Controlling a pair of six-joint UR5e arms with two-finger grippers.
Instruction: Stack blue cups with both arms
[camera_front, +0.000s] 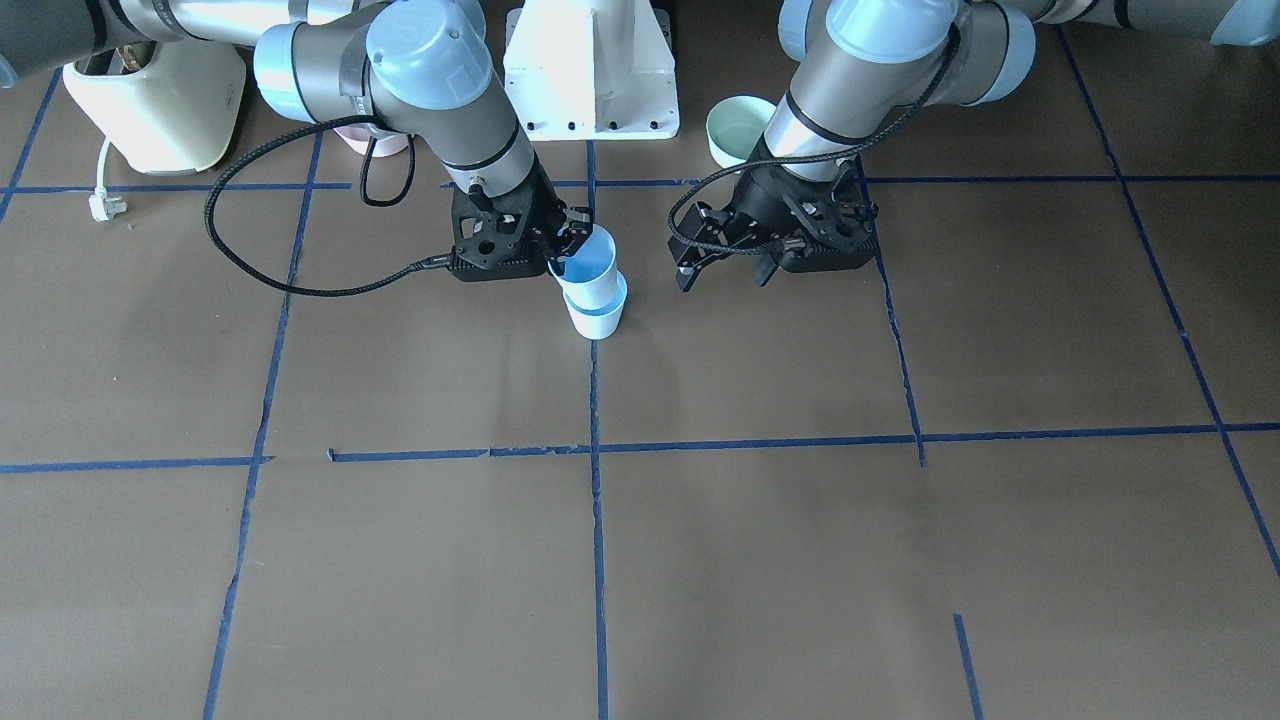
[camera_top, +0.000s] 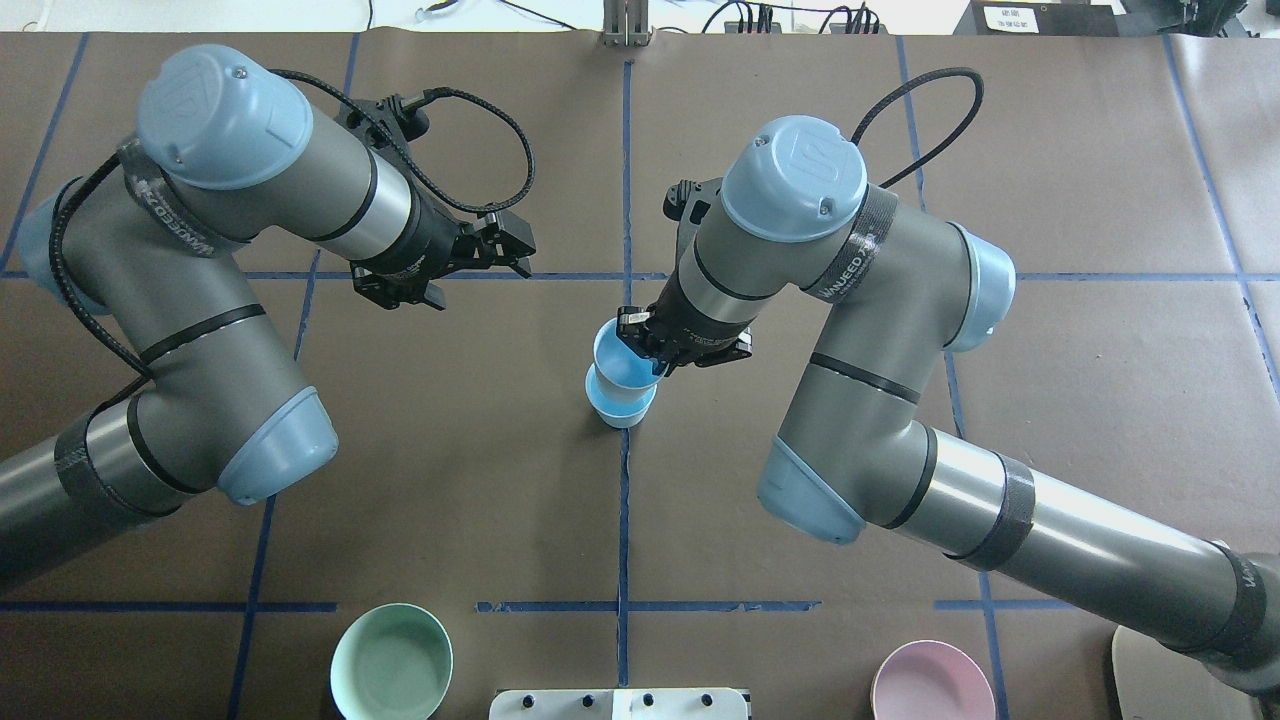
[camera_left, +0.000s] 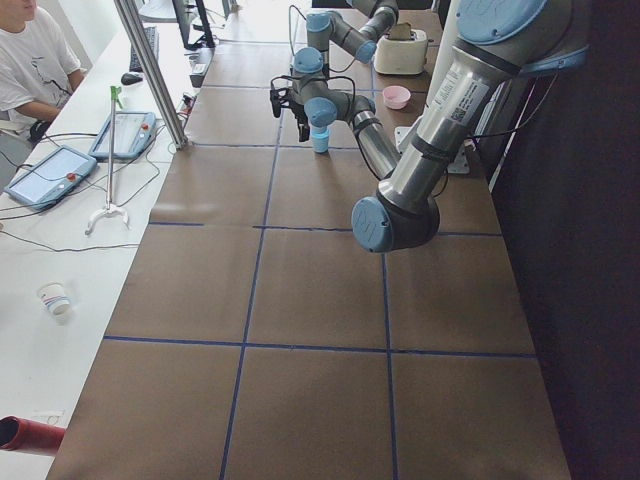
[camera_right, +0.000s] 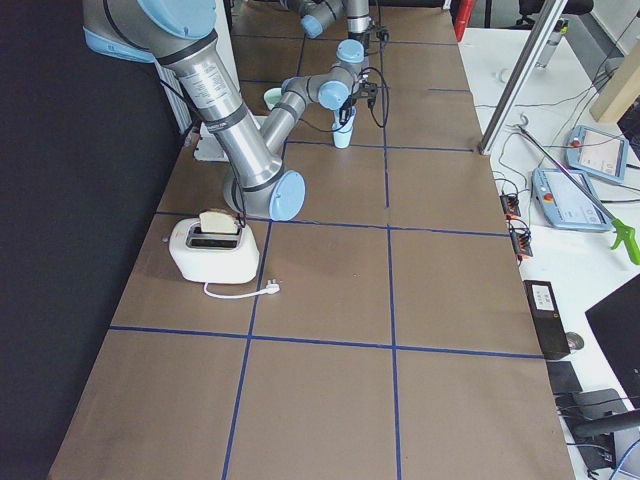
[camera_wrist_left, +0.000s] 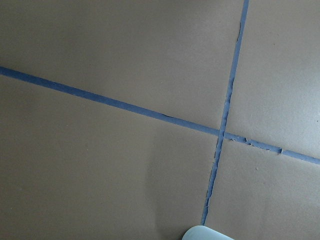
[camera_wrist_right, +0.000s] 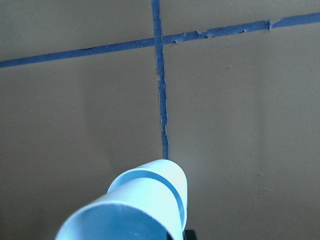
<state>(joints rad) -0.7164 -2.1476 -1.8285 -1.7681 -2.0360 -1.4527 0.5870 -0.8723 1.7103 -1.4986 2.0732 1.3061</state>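
Observation:
Two pale blue cups are at the table's middle on a blue tape line. The lower cup (camera_top: 622, 410) (camera_front: 597, 318) stands on the table. The upper cup (camera_top: 620, 362) (camera_front: 590, 262) sits tilted, partly inside the lower one. My right gripper (camera_top: 645, 345) (camera_front: 565, 245) is shut on the upper cup's rim. The right wrist view shows the held cup (camera_wrist_right: 125, 220) close up, with the lower cup (camera_wrist_right: 172, 175) beyond it. My left gripper (camera_top: 518, 252) (camera_front: 728, 272) is open and empty, hanging above the table apart from the cups.
A mint-green bowl (camera_top: 392, 662) and a pink bowl (camera_top: 932, 682) stand near the white pedestal base (camera_front: 592, 70). A cream toaster (camera_front: 160, 100) with its plug (camera_front: 103, 205) stands behind the right arm. Operators' gear lies beyond the far edge.

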